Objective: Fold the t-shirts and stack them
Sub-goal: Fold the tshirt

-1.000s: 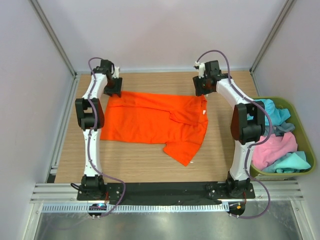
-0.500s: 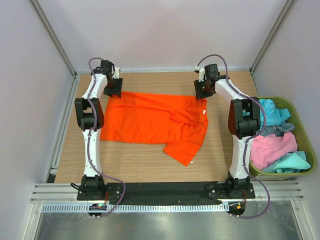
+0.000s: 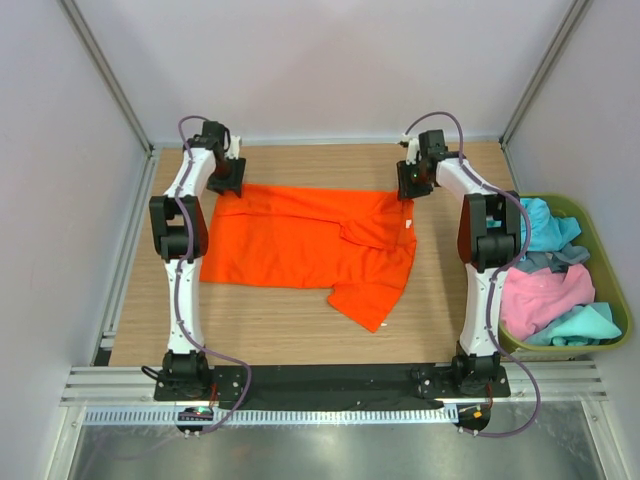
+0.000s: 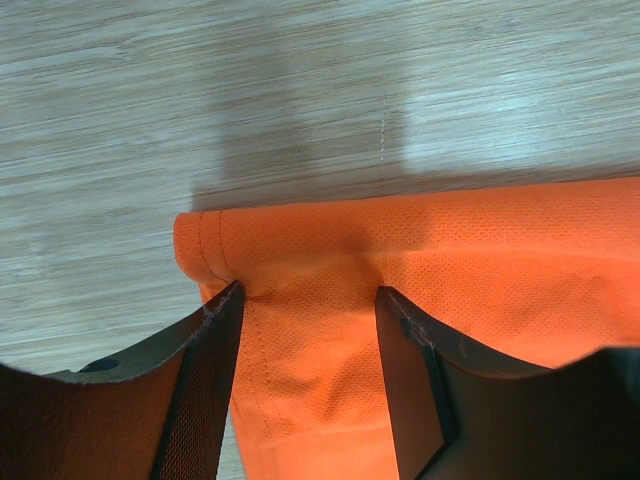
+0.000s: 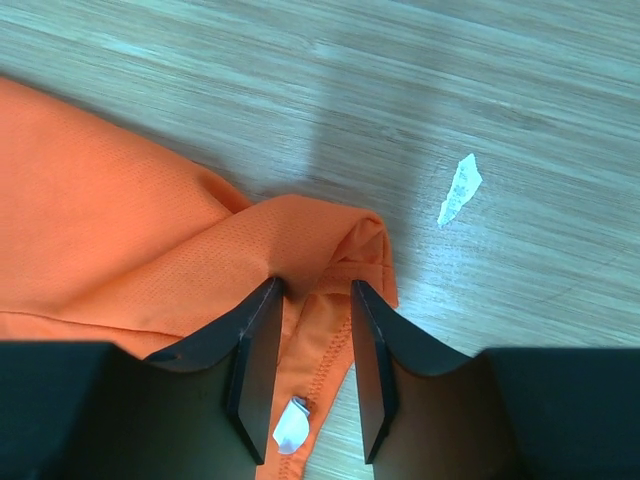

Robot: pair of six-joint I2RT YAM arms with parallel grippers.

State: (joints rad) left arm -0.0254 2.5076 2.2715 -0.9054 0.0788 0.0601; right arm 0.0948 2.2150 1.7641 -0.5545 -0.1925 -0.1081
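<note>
The bright orange t-shirt [image 3: 300,235] lies spread on the wooden table, with one sleeve sticking out toward the front. My left gripper [image 3: 228,178] is at its far left corner. In the left wrist view the jaws stand open [image 4: 308,292] astride the hemmed corner of the orange cloth [image 4: 450,260]. My right gripper [image 3: 412,185] is at the far right corner. In the right wrist view it is open [image 5: 315,285], with a folded edge of orange cloth [image 5: 150,240] and a white label [image 5: 292,428] between the fingers.
An olive-green bin [image 3: 592,216] stands at the right edge and holds turquoise [image 3: 540,220], grey [image 3: 566,258] and pink [image 3: 545,295] shirts. A small white scrap [image 5: 459,188] lies on the wood beyond the right gripper. Side walls stand close on both sides.
My right gripper has come down a little, onto the shirt's far right corner. The left gripper and the shirt have stayed in place.
</note>
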